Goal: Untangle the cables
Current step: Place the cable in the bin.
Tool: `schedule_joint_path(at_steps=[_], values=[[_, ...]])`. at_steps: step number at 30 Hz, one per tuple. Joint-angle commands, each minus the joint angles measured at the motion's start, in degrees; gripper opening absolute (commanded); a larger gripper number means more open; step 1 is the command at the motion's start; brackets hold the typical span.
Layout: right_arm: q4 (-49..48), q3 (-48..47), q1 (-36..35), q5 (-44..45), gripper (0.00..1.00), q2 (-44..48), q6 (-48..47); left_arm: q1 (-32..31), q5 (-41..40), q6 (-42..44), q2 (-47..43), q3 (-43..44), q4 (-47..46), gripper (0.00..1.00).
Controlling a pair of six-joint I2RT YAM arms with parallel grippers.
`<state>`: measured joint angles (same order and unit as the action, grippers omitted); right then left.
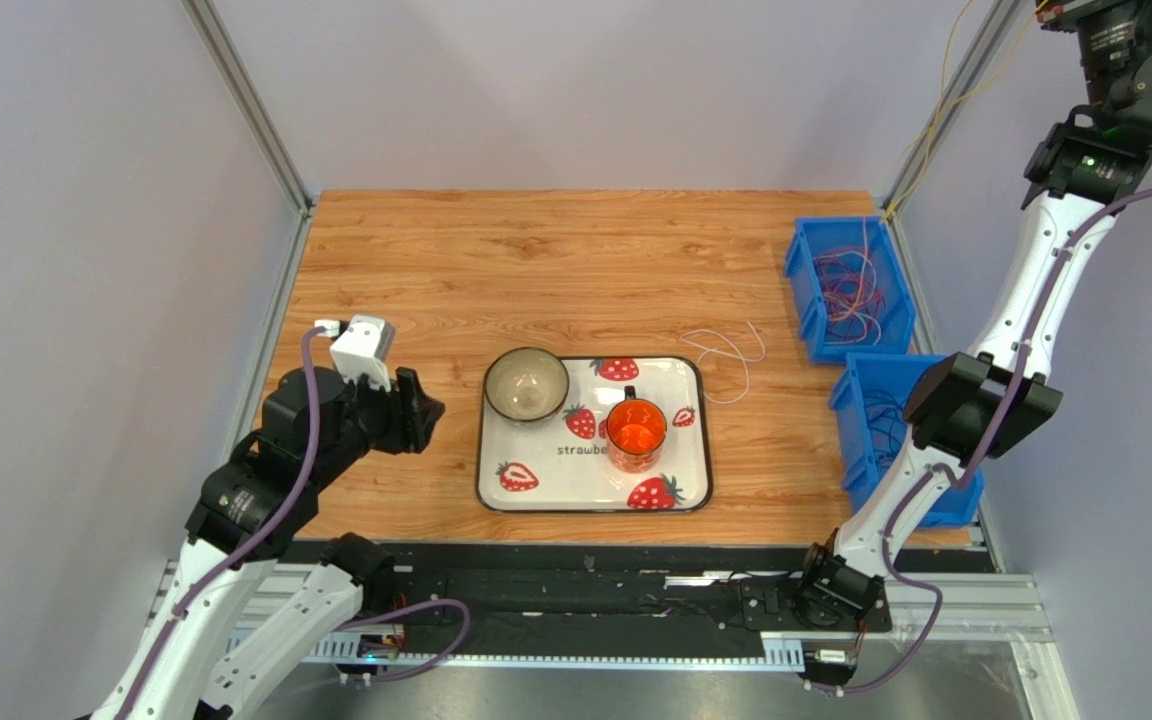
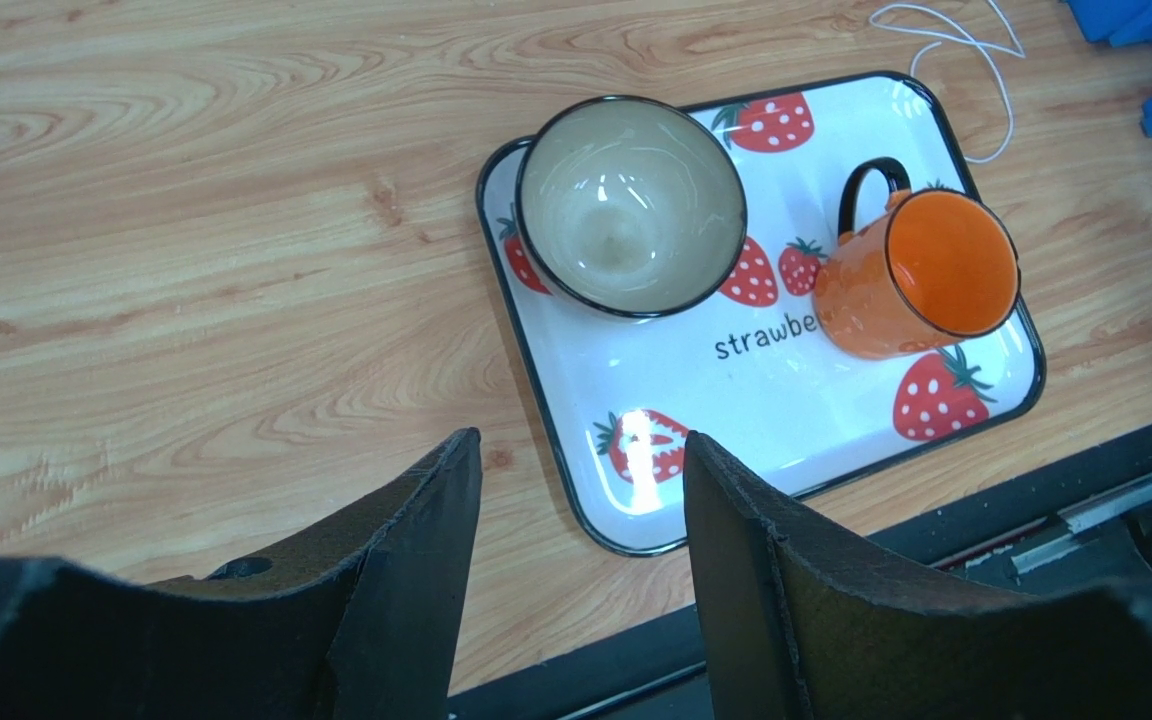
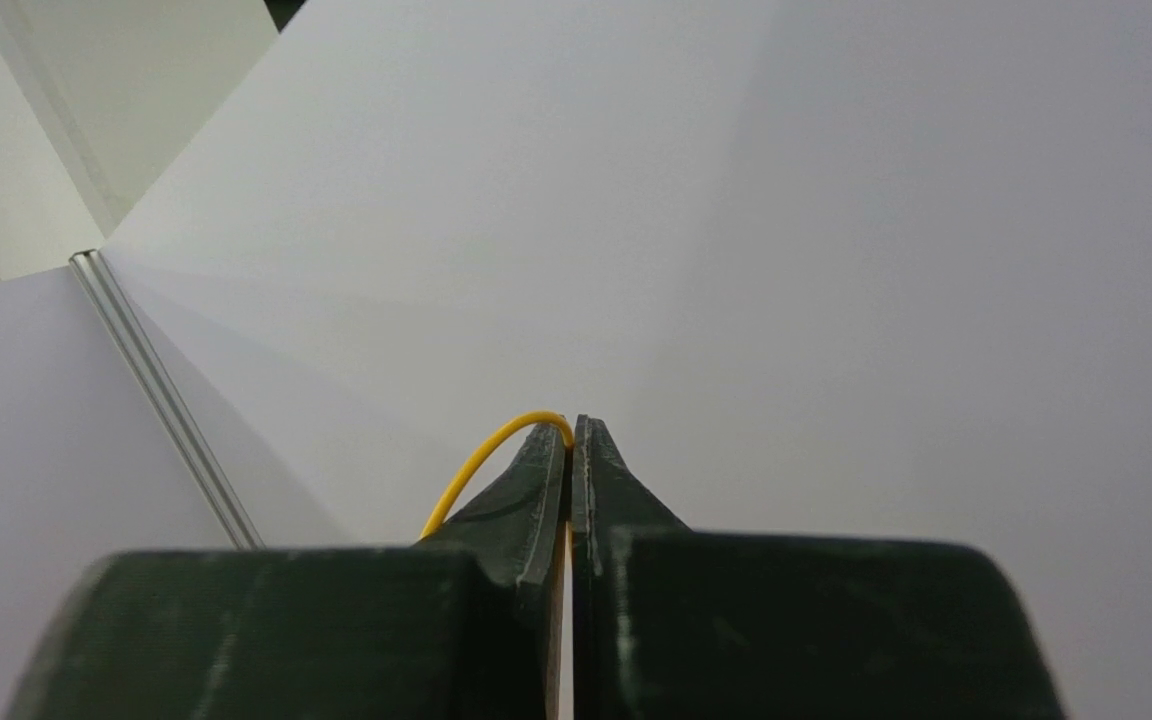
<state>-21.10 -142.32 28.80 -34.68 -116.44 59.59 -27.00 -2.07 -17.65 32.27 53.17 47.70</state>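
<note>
The only writing I can read is "strawbe", in dark letters on the tray (image 2: 815, 413). The orange mug (image 2: 913, 278) covers the rest.

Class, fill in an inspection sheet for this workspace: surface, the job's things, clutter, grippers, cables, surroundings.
Surface: wooden table, wood-grain top.
Job's things: tangled wire loops in far blue bin; more loops in near blue bin; white wire loose on the table; yellow wire in the right gripper.
Clutter: strawberry tray holding an empty bowl and an orange mug.
Grippers: left gripper over the table, jaws open, empty; right gripper held high, jaws shut on the yellow wire.
Cables: lilac hoses along both arms.
Surroundings: pale enclosure walls, metal frame posts.
</note>
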Motion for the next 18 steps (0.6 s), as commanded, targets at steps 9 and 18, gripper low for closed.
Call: schedule_joint_path(at_steps=[9,18], values=[[-3.5,18.1,-1.6,-4.3,0.00,4.8,-6.2,-0.1,-0.7,0.4,-0.2,-0.2,-1.4,0.60],[-2.3,32.0,-2.3,-6.0,0.00,11.4,-8.8,-0.1,-0.6,0.4,-1.6,-0.3,-1.5,0.60]])
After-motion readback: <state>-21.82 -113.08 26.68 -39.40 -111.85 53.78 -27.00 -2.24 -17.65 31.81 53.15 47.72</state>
